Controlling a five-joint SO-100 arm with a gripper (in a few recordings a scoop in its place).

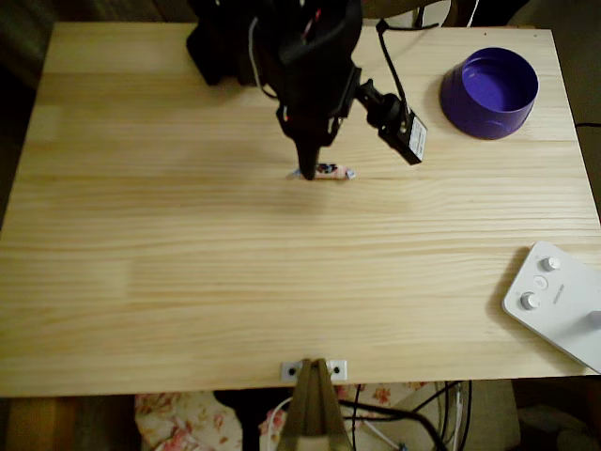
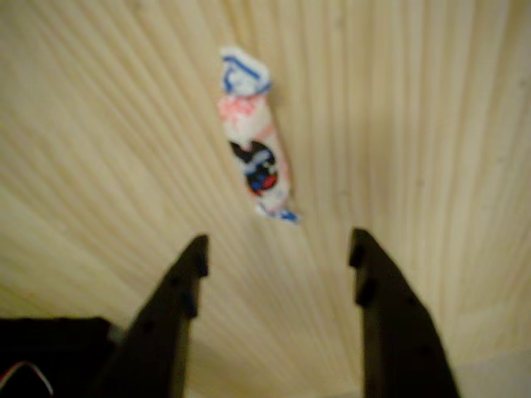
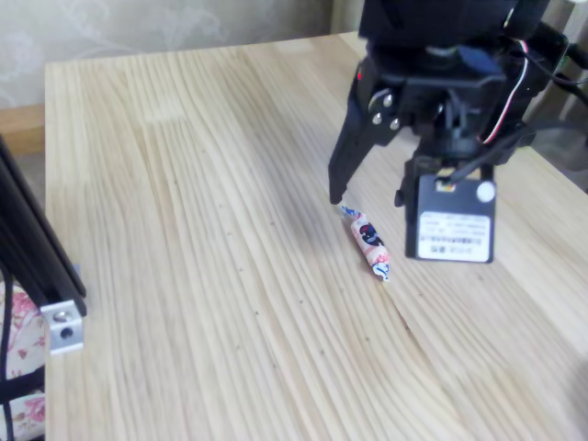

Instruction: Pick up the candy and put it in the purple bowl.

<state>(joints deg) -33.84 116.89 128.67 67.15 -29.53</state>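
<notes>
Pale pine-plank table [image 1: 188, 282] carries everything, dim warm light. Small oblong wrapped candy [image 1: 329, 171], pinkish wrapper with dark marks and twisted pale ends, lies flat on the bare wood in the far half of the table, roughly mid-width in the overhead view. Round deep purple plastic bowl [image 1: 490, 92] sits upright near the far right corner in that view, well apart from the candy. White device with round knobs [image 1: 556, 299] lies at the right edge, not part of the job.

Black two-finger gripper [image 2: 278, 253] hovers just above the candy [image 2: 255, 157], fingers part open, holding nothing. In the wrist view the candy lies just beyond the fingertips [image 2: 197, 249], its long axis running away from the camera, a bit left of the gap's centre. In the fixed view one tip [image 3: 336, 195] is just beside the candy's [image 3: 368, 241] far twisted end.

Step in hand, as I judge it: approach and grasp. To do it well, push forward so the wrapper's thick middle sits between the fingers, nudge slightly left, drop to the wood, then close across the short width. Pinching only a twisted end risks slipping.
</notes>
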